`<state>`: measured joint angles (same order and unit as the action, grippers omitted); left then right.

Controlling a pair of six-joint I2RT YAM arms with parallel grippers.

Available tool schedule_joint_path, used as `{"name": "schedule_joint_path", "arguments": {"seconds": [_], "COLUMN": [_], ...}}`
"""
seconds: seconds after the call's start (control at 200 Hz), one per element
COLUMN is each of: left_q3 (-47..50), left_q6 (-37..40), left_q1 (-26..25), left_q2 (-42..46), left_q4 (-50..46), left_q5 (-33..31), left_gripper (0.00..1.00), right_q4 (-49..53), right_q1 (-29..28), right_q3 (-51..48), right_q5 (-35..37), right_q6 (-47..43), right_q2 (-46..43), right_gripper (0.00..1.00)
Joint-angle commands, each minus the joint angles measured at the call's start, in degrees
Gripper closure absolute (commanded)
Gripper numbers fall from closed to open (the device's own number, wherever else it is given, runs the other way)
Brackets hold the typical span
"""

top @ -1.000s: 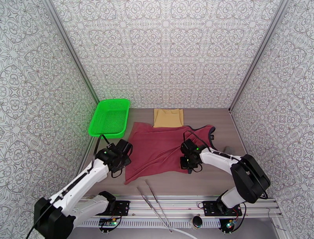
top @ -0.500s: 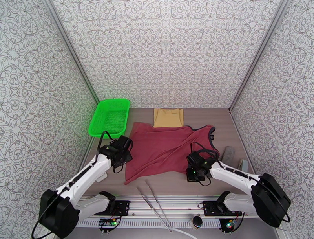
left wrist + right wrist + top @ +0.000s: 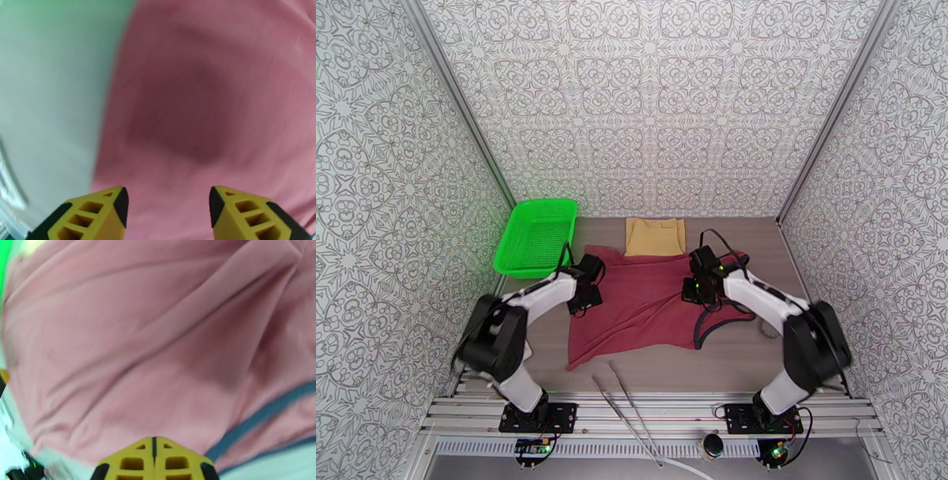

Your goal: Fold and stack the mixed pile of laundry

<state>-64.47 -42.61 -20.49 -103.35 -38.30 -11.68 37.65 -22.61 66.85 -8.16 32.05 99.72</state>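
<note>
**A:** Where is your laundry lying right now?

**B:** Your maroon tank top (image 3: pixel 640 304) is lying spread across the middle of the table (image 3: pixel 537 347). It is wrinkling in long diagonal folds, and its near-left corner is pointing toward the arm bases. A loop of navy trim (image 3: pixel 720 325) is showing at its near-right edge, where the fabric is doubling over. Your tan cloth (image 3: pixel 655 237) is sitting folded in a tidy rectangle at the far side, with its near edge touching the maroon fabric. The green basket (image 3: pixel 537 237) is standing at the far left, just beside the tank top's far-left corner.

**A:** And what are my fingers doing?

**B:** Your left fingers (image 3: pixel 98 215) are hanging apart at a middling width over the tank top's left edge. Nothing is sitting between them, and bare table is showing to their left in that blurred wrist view. Your left arm (image 3: pixel 545 290) is reaching in from the basket side.

**A:** The right ones?

**B:** Your right fingers (image 3: pixel 134 459) are pressing tightly together, tip against tip, low over the pink-looking fabric. The navy trim (image 3: pixel 260 413) is running just to their right. I cannot tell whether they are pinching any cloth. Your right arm (image 3: pixel 746 292) is stretching over the tank top's right half.
</note>
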Motion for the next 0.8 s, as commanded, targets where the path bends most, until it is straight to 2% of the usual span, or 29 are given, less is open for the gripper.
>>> {"name": "schedule_joint_path", "arguments": {"seconds": [0.0,0.145,0.3,0.46,0.6,0.75,0.795], "left_q3": [-4.88,-11.91,-19.42,-21.23,-21.36,-19.90,-19.44], "left_q6": [2.80,4.64,6.63,8.07,8.77,9.29,9.38], "left_q1": [1.62,3.31,5.18,7.68,7.61,7.32,7.05], "left_q2": [-7.64,-16.18,-22.36,-23.65,-23.27,-18.92,-16.33], "left_q4": [2.09,-0.42,-5.41,-5.87,-5.99,-5.90,-6.44], "left_q5": [-0.96,-1.59,-3.33,-1.42,-0.79,1.13,1.05], "left_gripper": [0.43,0.43,0.43,0.44,0.43,0.30,0.25], "right_q4": [0.46,-0.05,-1.09,-1.53,-1.23,-0.74,0.72], "right_q1": [2.48,3.53,3.63,3.63,3.63,3.63,3.63], "right_q3": [0.92,-0.25,-4.93,-11.20,-13.50,-10.08,-8.05], "right_q5": [0.04,1.43,3.03,3.94,4.93,3.05,2.77], "right_q6": [-0.61,1.08,4.63,7.09,7.52,4.86,3.51], "right_q2": [4.71,6.69,3.90,-0.77,-3.81,-3.98,-4.61], "right_gripper": [1.00,1.00,1.00,1.00,1.00,1.00,0.97]}}
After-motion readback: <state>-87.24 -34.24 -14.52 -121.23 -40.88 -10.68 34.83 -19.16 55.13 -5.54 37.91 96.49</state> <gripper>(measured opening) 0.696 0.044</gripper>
